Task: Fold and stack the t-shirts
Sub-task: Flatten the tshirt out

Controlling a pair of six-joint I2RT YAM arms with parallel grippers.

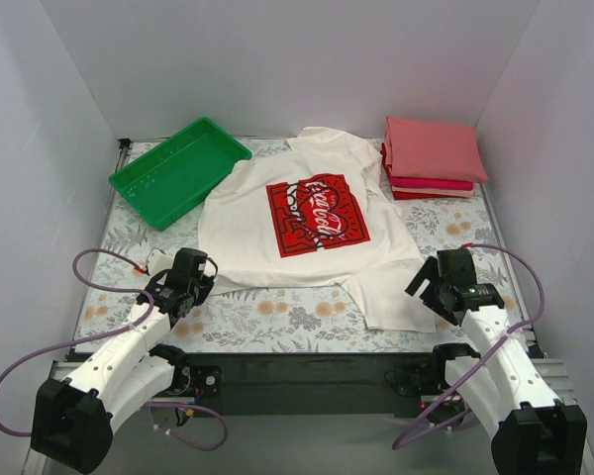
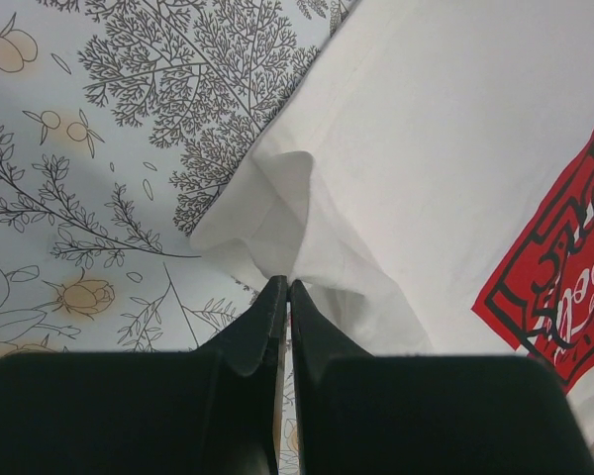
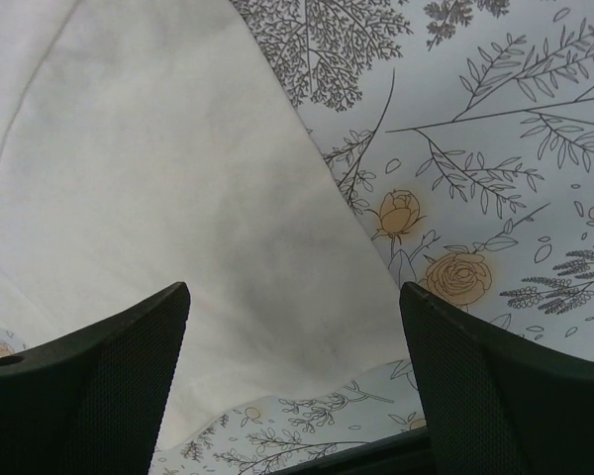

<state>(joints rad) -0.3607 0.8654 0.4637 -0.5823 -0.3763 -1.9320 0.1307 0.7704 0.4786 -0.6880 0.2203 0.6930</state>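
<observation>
A white t-shirt point(image 1: 307, 223) with a red square Coca-Cola print lies spread face up in the middle of the table. A stack of folded t-shirts point(image 1: 433, 158), salmon-pink on top with red and cream below, sits at the back right. My left gripper point(image 1: 204, 278) is at the shirt's near-left corner; in the left wrist view it point(image 2: 286, 282) is shut on a pinch of the white cloth point(image 2: 277, 213). My right gripper point(image 1: 423, 287) is open above the shirt's near-right sleeve point(image 3: 178, 218), its fingers point(image 3: 109, 366) apart and holding nothing.
A green plastic tray point(image 1: 178, 170) stands at the back left, beside the shirt's hem. The table has a floral cover point(image 1: 277, 317). White walls close in the back and both sides. The near table edge is just below the right gripper.
</observation>
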